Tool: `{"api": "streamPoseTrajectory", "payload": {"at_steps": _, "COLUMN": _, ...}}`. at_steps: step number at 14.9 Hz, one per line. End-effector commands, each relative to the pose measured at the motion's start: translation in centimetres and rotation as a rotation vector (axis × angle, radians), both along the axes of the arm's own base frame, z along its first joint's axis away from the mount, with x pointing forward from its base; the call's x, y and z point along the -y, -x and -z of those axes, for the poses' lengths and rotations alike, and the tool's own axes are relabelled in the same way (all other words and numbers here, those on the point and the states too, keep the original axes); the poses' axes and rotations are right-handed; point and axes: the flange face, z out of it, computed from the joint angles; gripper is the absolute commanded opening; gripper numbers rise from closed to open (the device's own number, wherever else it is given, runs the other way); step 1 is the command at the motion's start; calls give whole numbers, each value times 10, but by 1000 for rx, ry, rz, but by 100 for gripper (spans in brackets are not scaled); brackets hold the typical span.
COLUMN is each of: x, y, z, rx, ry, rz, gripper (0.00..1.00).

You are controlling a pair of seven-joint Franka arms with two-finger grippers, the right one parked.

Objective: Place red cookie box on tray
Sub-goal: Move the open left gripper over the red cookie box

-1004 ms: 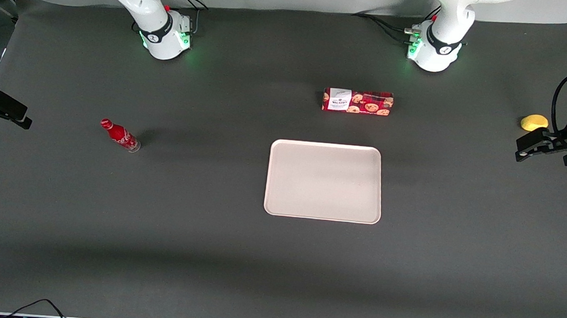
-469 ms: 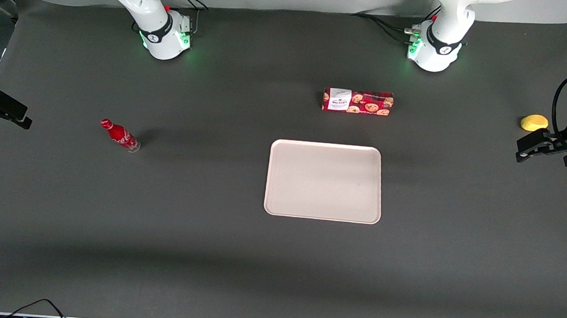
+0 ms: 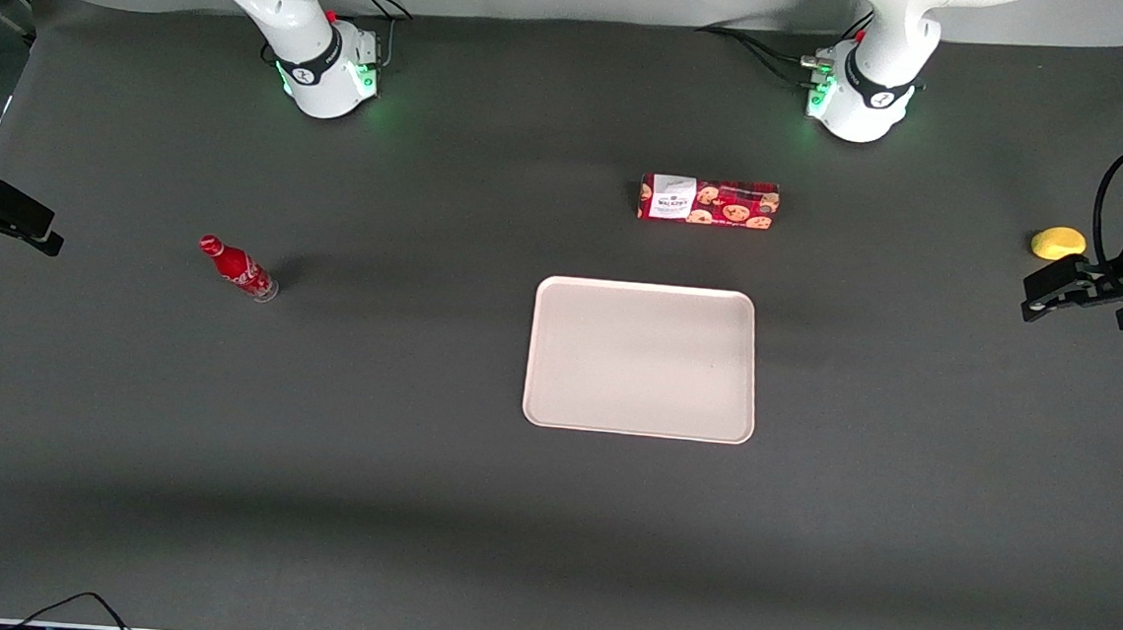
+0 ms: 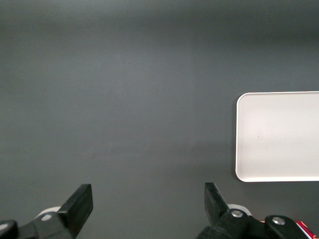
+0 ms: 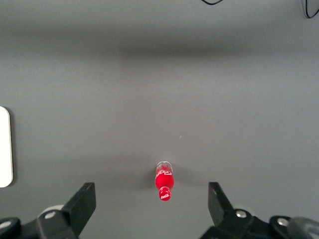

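Observation:
The red cookie box lies flat on the dark table, its white label panel toward the parked arm's end. The pale pinkish-cream tray sits nearer the front camera than the box, a gap of bare mat between them, and nothing rests on it. My left gripper hovers at the working arm's end of the table, well away from both. In the left wrist view the gripper is open over bare mat with nothing between its fingers, and one end of the tray shows.
A small yellow object lies close to my gripper, a little farther from the front camera. A small red bottle lies toward the parked arm's end. The two arm bases stand along the table's back edge.

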Motion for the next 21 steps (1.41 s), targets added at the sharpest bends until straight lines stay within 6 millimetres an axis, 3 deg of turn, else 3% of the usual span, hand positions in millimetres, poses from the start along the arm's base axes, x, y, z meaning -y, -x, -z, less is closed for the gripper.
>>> {"api": "streamPoseTrajectory", "payload": {"at_steps": 1, "x": 1, "y": -1, "z": -5, "rx": -9, "ry": -8, "rz": 13, "gripper": 100}}
{"api": "streamPoseTrajectory", "payload": {"at_steps": 5, "x": 7, "y": 2, "z": -6, "rx": -21, "ry": -8, "rz": 27, "gripper": 100}}
{"api": "streamPoseTrajectory", "payload": {"at_steps": 7, "x": 22, "y": 6, "z": -5, "rx": -44, "ry": -5, "rz": 58, "gripper": 100}}
{"api": "streamPoseTrajectory", "payload": {"at_steps": 14, "x": 139, "y": 32, "z": 6, "rx": -126, "ry": -3, "rz": 271, "gripper": 100}}
{"api": "streamPoseTrajectory", "payload": {"at_steps": 17, "x": 193, "y": 60, "z": 21, "rx": -239, "ry": -20, "rz": 465, "gripper": 100}}
{"api": "streamPoseTrajectory", "payload": {"at_steps": 21, "x": 234, "y": 92, "z": 46, "rx": -298, "ry": -43, "rz": 618, "gripper": 100}}
